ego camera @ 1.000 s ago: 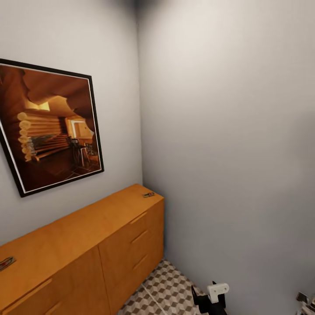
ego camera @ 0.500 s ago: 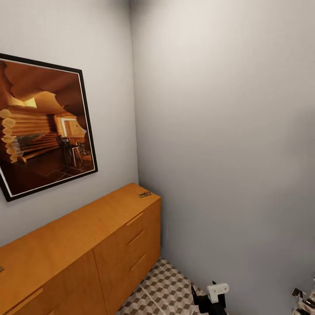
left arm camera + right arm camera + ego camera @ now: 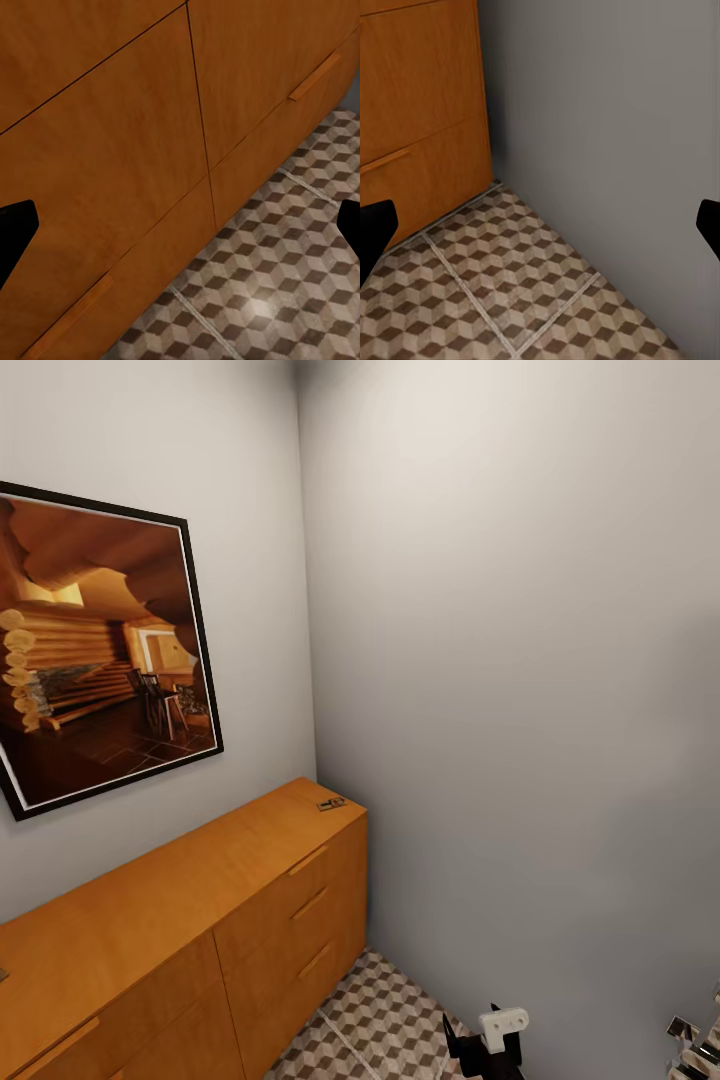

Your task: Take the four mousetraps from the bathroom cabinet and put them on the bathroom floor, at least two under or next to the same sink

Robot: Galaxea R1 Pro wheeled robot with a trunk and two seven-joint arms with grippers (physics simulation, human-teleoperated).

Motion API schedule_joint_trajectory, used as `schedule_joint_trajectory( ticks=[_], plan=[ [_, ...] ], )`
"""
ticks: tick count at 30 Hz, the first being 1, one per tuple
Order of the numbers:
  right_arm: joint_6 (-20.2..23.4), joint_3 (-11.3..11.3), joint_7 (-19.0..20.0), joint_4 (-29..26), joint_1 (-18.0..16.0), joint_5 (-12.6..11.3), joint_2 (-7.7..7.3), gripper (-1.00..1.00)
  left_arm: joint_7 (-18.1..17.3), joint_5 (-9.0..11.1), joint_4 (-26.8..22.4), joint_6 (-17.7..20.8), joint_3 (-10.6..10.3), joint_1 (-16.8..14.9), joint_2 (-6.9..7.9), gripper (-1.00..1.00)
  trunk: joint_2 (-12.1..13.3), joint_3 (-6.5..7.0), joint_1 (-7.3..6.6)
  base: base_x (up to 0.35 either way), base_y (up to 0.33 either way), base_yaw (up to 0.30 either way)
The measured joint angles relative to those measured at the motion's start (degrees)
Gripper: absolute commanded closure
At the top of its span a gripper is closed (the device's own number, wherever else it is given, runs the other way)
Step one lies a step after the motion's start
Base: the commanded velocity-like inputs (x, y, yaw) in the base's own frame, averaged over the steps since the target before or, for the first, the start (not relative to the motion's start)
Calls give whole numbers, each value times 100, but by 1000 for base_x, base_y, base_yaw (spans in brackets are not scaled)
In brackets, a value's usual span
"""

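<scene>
Atop cabinet [image 3: 180,920] far end, prob. mousetrap [image 3: 331,803], view shifted left

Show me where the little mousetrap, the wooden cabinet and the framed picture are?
Mousetrap [image 3: 331,803]: head view, middle of the small board at the cabinet top's far corner.
Cabinet [image 3: 180,900]: head view, bare part of its orange-brown top.
Picture [image 3: 100,660]: head view, middle of the framed log-cabin scene on the wall.

Orange-brown cabinet [image 3: 200,920]; floor [image 3: 510,292] tiled in brown, beige and white cubes; grey walls [image 3: 520,660]; black-framed picture [image 3: 95,650] in amber tones.
</scene>
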Motion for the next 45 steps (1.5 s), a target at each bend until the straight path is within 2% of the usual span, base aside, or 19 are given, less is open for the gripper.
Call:
schedule_joint_trajectory(
  ticks=[8,15,20,23,29,38,45],
  plan=[
    [6,9,14,0,0,-5,53,-100,-1,0,0,-1,-2,0,0,-100,0,0,0,0,0,0],
    [32,12,44,-4,0,-5,198,-100,1,0,0,1,-8,0,-7,-100,0,0,0,0,0,0],
    [28,17,58,-18,0,-2,381,-100,2,-1,0,1,-9,0,-15,-100,0,0,0,0,0,0],
    [21,11,65,-28,0,-9,421,-100,2,0,0,1,-9,0,-17,-100,0,0,0,0,0,0],
    [29,5,58,-16,0,-8,444,-100,11,-1,-8,6,-6,0,-35,-100,0,0,0,0,0,0],
    [41,9,61,-9,0,0,411,-100,-7,-5,-29,-7,1,0,-255,-100,0,0,0,0,0,0],
    [36,9,54,-8,0,2,404,-100,-25,1,-9,-4,0,0,-212,-100,0,0,0,0,0,0]
  ],
)
